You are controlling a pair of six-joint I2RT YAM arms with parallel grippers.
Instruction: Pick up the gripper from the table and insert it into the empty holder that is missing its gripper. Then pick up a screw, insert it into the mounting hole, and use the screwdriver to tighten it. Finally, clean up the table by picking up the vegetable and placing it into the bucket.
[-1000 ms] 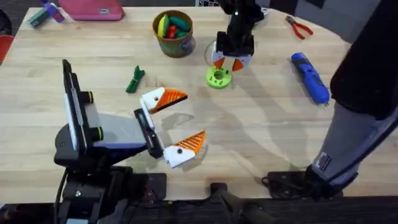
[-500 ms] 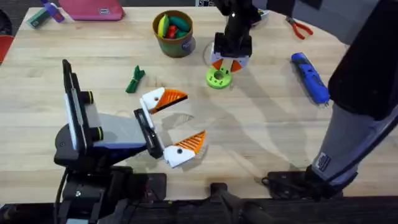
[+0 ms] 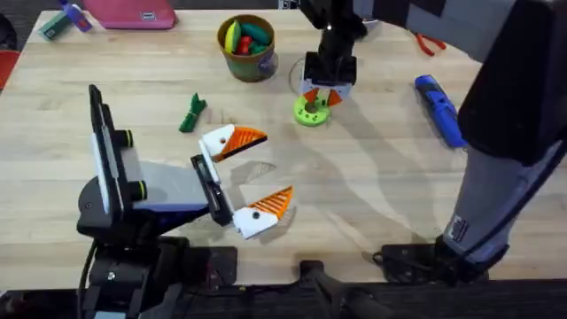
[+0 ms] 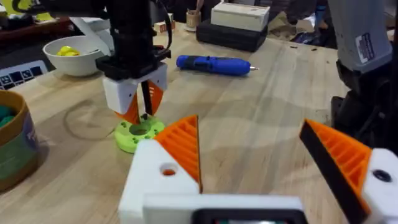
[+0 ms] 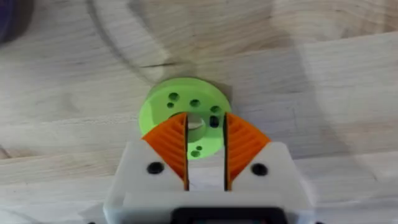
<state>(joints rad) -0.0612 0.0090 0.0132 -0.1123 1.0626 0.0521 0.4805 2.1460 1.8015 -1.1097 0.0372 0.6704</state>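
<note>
Over the green disc [image 3: 311, 111] at the table's far middle, my right gripper [image 3: 321, 96] hangs with fingers narrowly parted, empty. My left gripper [image 3: 246, 182] lies wide open nearer; screwdriver [image 3: 440, 109] far right.

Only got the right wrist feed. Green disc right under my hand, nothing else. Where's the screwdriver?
Observer: The screwdriver lies on the table, to the right of the green disc, with no hand on it.
Operator: Vegetable binned yet?
Observer: No. The vegetable lies on the table left of the disc, outside the bucket.
Operator: Left hand doing what?
Observer: The left hand is open and empty, nearer the arm bases than the disc.
</note>
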